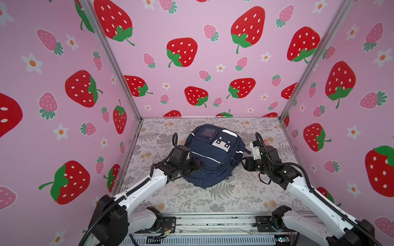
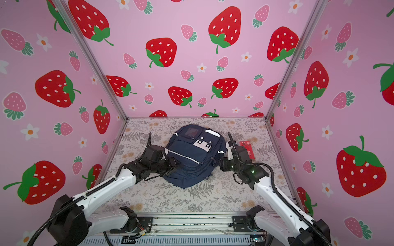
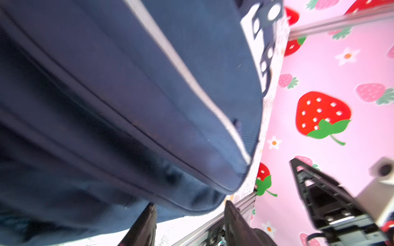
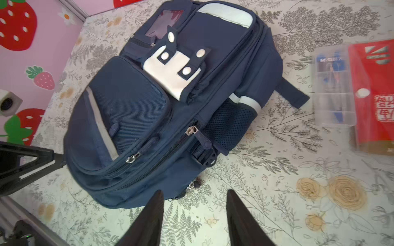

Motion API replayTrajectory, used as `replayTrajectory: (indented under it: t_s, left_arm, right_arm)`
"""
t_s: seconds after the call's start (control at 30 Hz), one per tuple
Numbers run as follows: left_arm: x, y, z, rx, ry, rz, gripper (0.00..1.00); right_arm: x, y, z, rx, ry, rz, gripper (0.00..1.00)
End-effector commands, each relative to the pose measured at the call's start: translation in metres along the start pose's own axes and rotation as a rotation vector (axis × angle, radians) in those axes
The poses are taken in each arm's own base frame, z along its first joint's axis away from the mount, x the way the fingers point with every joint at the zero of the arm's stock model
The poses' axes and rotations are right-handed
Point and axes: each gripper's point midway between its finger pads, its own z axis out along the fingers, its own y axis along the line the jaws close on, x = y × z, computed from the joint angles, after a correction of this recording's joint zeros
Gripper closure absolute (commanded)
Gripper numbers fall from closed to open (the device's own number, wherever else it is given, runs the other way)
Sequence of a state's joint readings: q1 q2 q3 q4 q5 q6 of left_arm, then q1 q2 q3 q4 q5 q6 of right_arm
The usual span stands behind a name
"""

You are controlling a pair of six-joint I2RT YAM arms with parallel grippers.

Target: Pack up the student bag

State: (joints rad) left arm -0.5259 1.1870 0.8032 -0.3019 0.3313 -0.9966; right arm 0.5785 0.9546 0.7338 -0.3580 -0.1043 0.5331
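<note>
The bag lies front up at the middle of the table in both top views, with its top end toward 12 o'clock and its base toward 6. It is navy fabric with thin white stripes, a clear window pocket near the top and a white patch with dark squares. A red packet lies at the bag's 3 o'clock, partly hidden by the right arm. The left arm reaches in from 7 o'clock, and the left gripper sits over the bag's edge at its 8 o'clock. The right arm comes from 5 o'clock, wrist bent toward the bag. The right gripper is just beside the bag at its 4 o'clock.

In the left wrist view the bag fills most of the frame, close and blurred, with a white stripe and seams running along the cloth. The left gripper has its fingers parted with nothing clamped between them. One finger overlaps the bag's edge; I cannot tell whether it touches.

In the right wrist view the whole bag shows on the table. The zips that show are drawn closed, a mesh pocket sits on its side, and the patch carries round white snaps. Apart from the bag, a clear box lies against the red packet; it holds blue things too blurred to name. The right gripper has its fingers spread and holds nothing, with its tips by the bag's right side.
</note>
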Motion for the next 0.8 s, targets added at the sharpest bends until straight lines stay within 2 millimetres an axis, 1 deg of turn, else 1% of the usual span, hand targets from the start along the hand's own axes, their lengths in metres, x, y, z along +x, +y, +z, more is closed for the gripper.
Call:
replayTrajectory:
  t_s: [0.0,0.03,0.07,0.1,0.13,0.17,0.2,0.3,0.43,0.6,0.77]
  left_arm:
    - [-0.023,-0.007,-0.028,-0.033,-0.073,0.101,0.39]
    - [-0.027,-0.006,-0.029,-0.032,-0.066,0.102,0.38]
    - [-0.031,-0.005,-0.029,-0.02,-0.057,0.094,0.38]
    - [-0.033,-0.005,-0.028,-0.005,-0.044,0.087,0.38]
    - [-0.035,-0.003,-0.026,0.006,-0.033,0.072,0.38]
    - [-0.039,-0.002,-0.024,0.016,-0.028,0.058,0.38]
    - [-0.04,-0.001,-0.021,0.025,-0.021,0.049,0.37]
    - [-0.045,0.001,-0.013,0.05,0.005,0.018,0.31]
    - [-0.047,0.003,0.001,0.076,0.041,-0.027,0.31]
    - [-0.048,0.008,0.016,0.088,0.067,-0.075,0.31]
    - [-0.043,0.023,0.027,0.06,0.103,-0.128,0.34]
  right_arm:
    - [-0.014,0.025,-0.003,-0.127,-0.093,0.043,0.45]
    - [-0.017,0.033,-0.005,-0.184,-0.139,0.034,0.32]
    - [-0.017,0.035,-0.003,-0.206,-0.163,0.042,0.2]
    - [-0.015,0.031,0.001,-0.191,-0.167,0.05,0.19]
    - [-0.015,0.031,0.004,-0.193,-0.171,0.054,0.19]
    - [-0.012,0.032,0.012,-0.2,-0.144,0.05,0.19]
    - [-0.011,0.035,0.015,-0.214,-0.133,0.046,0.19]
    - [-0.013,0.051,0.019,-0.308,-0.122,0.034,0.2]
    - [-0.01,0.07,0.028,-0.406,-0.069,-0.006,0.22]
    - [-0.007,0.075,0.046,-0.426,-0.005,-0.024,0.23]
    - [-0.01,0.074,0.049,-0.416,-0.014,-0.02,0.25]
